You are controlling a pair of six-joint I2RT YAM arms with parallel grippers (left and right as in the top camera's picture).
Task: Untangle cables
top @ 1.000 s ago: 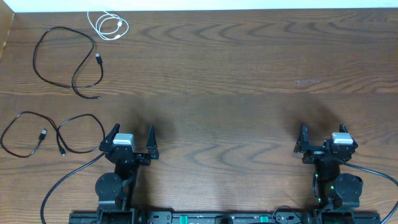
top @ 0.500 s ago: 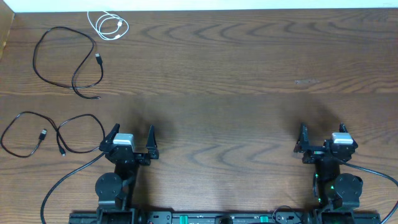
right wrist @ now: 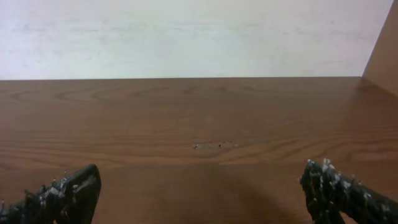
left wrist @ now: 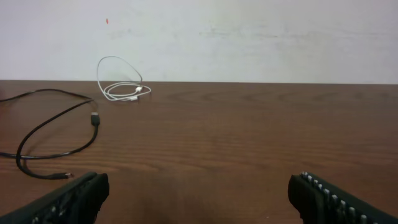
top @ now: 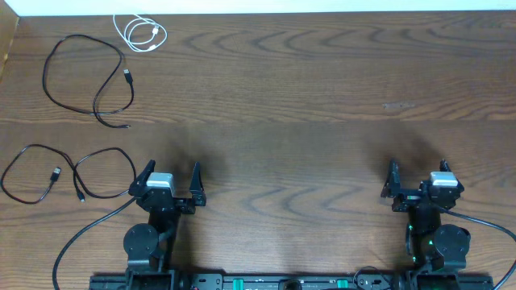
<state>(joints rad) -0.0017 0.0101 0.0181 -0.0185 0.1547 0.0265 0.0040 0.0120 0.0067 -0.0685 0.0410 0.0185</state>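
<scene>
So, location: all 3 cables lie on the far-left part of the brown wood-grain table (top: 322, 97), well apart from the right arm.
White cable: the short thin white cable with small end plugs (top: 151, 34) sits in a loose coil near the back edge. In the left wrist view, 1 of its loops stands up off the wood.
Upper black cable: the long thin black cable laid in an open loop (top: 127, 77) lies just in front of the white one and does not touch it.
Lower black cable: the second long thin black cable, with wavy bends (top: 55, 173), rests nearest the left arm and seems to cross only itself.
Left gripper: the black 2-finger left gripper (top: 173, 173) is spread wide and holds nothing.
Right gripper: the black 2-finger right gripper (top: 418, 176) is likewise spread wide and empty over bare wood.
Weight: probably very light, so a pull on 1 end should drag the whole length.
Stiffness: likely limp, with some coil memory, since the white loops hold their curve.
Surface: the jacket looks smooth and may slip through a loose pinch.
Where to grip: at a plug or just behind it, the thickest and firmest spot. Mid-span the cable lies flat on the wood and is hard to pinch.
Risk: a lifted loop may swing onto a neighbouring cable.
</scene>
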